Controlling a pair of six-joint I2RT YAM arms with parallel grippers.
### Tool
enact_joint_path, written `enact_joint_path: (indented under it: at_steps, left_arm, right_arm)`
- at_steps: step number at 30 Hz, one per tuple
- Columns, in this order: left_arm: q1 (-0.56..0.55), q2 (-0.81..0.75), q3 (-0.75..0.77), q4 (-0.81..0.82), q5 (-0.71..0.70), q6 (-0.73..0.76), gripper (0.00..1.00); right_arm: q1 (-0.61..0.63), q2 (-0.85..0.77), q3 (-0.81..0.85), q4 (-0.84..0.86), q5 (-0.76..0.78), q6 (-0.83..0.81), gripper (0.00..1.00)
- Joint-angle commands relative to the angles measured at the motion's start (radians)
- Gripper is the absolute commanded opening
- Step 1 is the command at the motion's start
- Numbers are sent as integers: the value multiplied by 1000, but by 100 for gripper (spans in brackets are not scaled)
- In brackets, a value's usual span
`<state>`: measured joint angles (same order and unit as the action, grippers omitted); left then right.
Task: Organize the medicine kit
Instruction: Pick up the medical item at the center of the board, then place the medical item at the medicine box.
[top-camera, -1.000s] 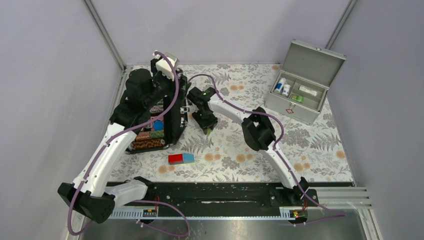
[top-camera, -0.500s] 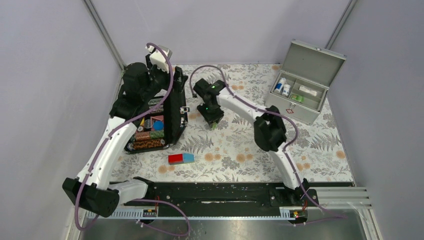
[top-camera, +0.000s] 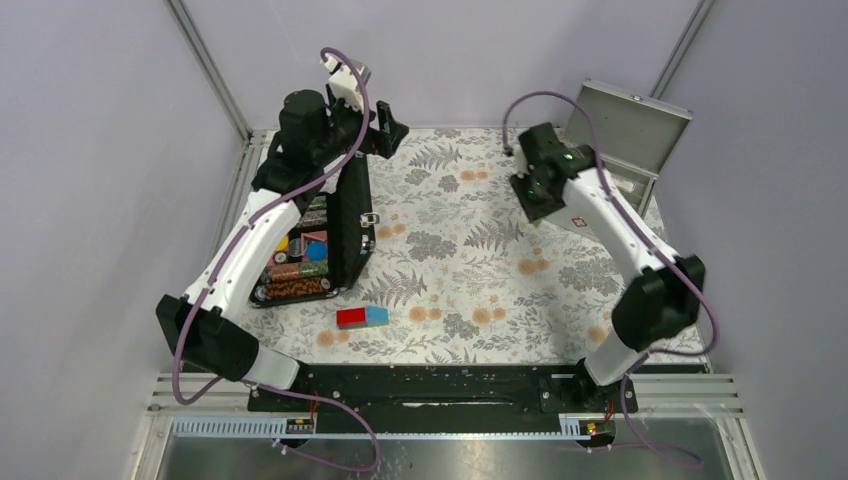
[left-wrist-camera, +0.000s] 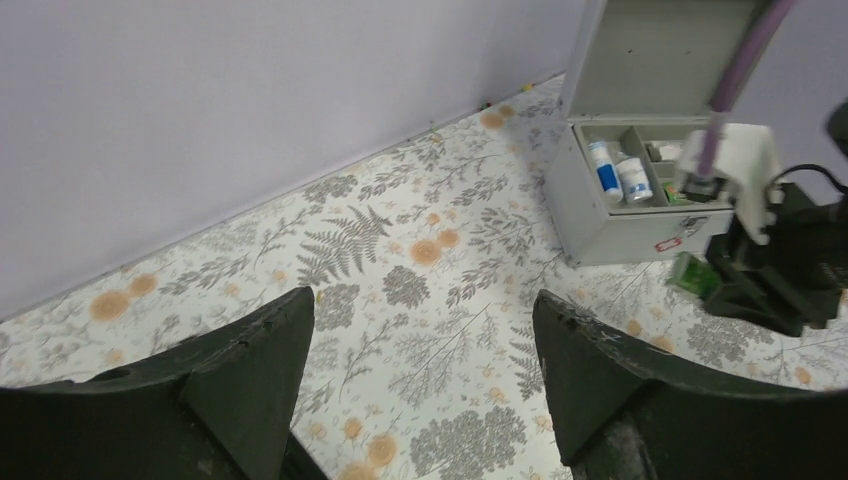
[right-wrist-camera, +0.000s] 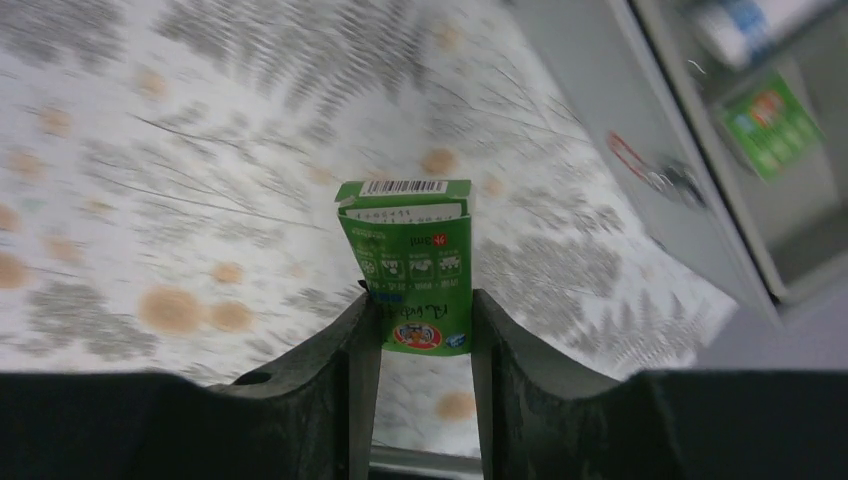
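The medicine kit is a grey metal box at the back right with its lid up, and my right arm covers part of it. Two white bottles stand in its left compartment, and a green packet lies in another. My right gripper is shut on a small green carton, held upright over the floral mat just left of the kit's front wall. My left gripper is open with nothing between its fingers. It hovers at the back of the mat, above the black case's far end.
A black case with colourful contents stands open at the left. A red and blue block lies on the mat near the front. Pale lavender-grey walls close in the back and both sides.
My right arm has swung from beside the black case across the mat to the kit, carrying the green carton. My left arm has moved from the case toward the back wall.
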<state>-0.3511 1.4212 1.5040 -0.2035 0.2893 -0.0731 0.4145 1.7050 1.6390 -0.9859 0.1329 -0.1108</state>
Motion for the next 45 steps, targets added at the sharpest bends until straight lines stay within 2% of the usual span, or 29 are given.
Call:
enact_joint_path:
  at_steps: [1, 5, 8, 16, 20, 24, 30, 38, 42, 45]
  left_arm:
    - [-10, 40, 105, 55, 58, -39, 79]
    - [-10, 56, 118, 57, 76, -21, 79]
    - [-11, 66, 128, 55, 89, -9, 79]
    - [-15, 90, 167, 27, 100, -5, 80]
    - [-26, 73, 163, 12, 68, -4, 79]
    - [-33, 53, 155, -15, 46, 9, 79]
    - [-35, 15, 141, -34, 4, 33, 79]
    - [-35, -15, 110, -35, -12, 51, 79]
    - [-35, -15, 101, -25, -10, 49, 79]
    - [-35, -11, 103, -21, -1, 43, 79]
  right_arm:
    - [-102, -201, -200, 129, 135, -202, 38]
    - [-225, -321, -361, 278, 177, -366, 39]
    - [-307, -349, -401, 347, 166, -461, 40]
    - [-521, -232, -286, 426, 33, -693, 40]
    - [-581, -145, -228, 453, -59, -862, 40]
    - [-608, -55, -174, 429, -115, -1011, 42]
    - [-620, 44, -78, 314, -161, -1082, 42]
    - [-623, 60, -123, 231, -116, -1199, 44]
    - [-623, 54, -144, 231, -85, -1212, 45]
    - [-623, 68, -110, 220, -68, -1180, 53]
